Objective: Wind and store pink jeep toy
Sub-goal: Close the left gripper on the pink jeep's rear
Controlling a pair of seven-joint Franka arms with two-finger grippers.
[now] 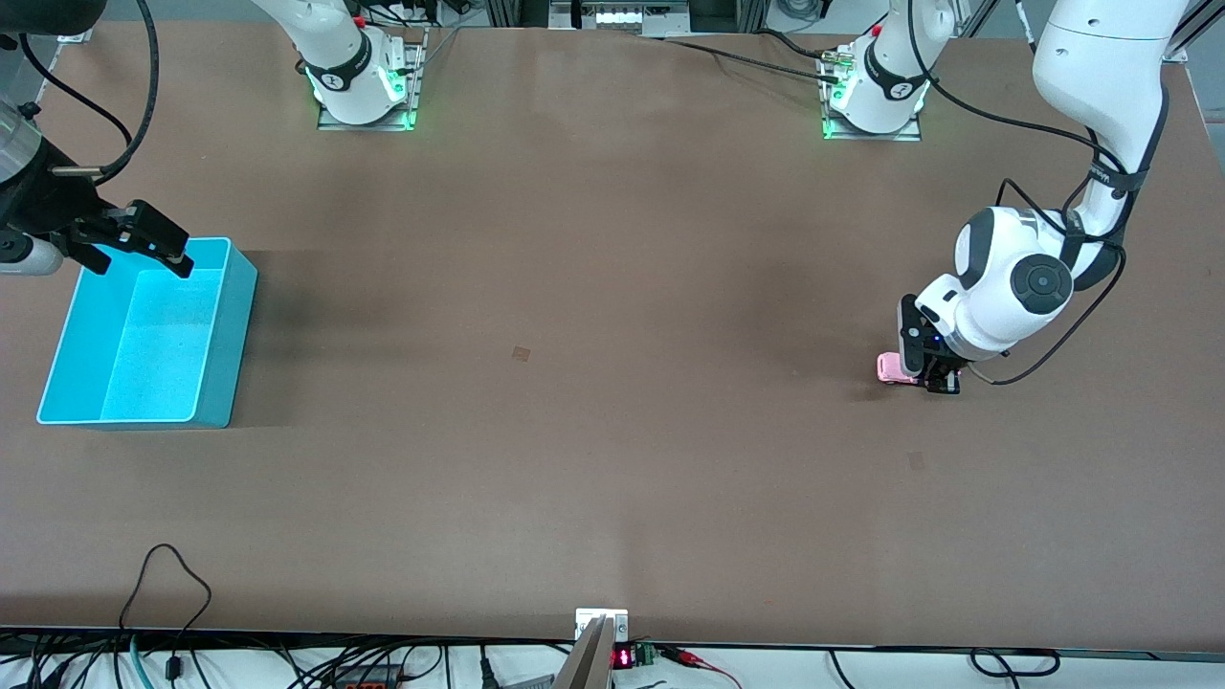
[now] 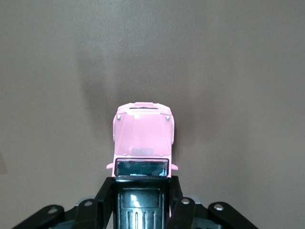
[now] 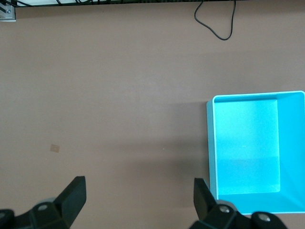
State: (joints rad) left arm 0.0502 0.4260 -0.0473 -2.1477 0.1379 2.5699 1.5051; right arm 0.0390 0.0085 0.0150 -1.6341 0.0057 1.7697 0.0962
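The pink jeep toy [image 1: 892,367] sits on the brown table toward the left arm's end. My left gripper [image 1: 933,371] is down at the table and shut on the jeep's rear half. In the left wrist view the pale-pink hood [image 2: 143,136] points away from the camera, and both black fingers [image 2: 106,200] press against the sides of the black roof [image 2: 141,202]. The gripper [image 2: 141,195] hides the jeep's back end and wheels. My right gripper [image 1: 134,244] hangs open and empty over the turquoise bin's corner nearest the right arm's base, waiting, with its fingertips [image 3: 76,191] wide apart.
The turquoise bin [image 1: 215,378] stands empty at the right arm's end of the table; its rim [image 3: 209,143] shows in the right wrist view. Cables [image 1: 172,584] trail along the table's edge nearest the front camera. A small square mark [image 1: 521,353] lies mid-table.
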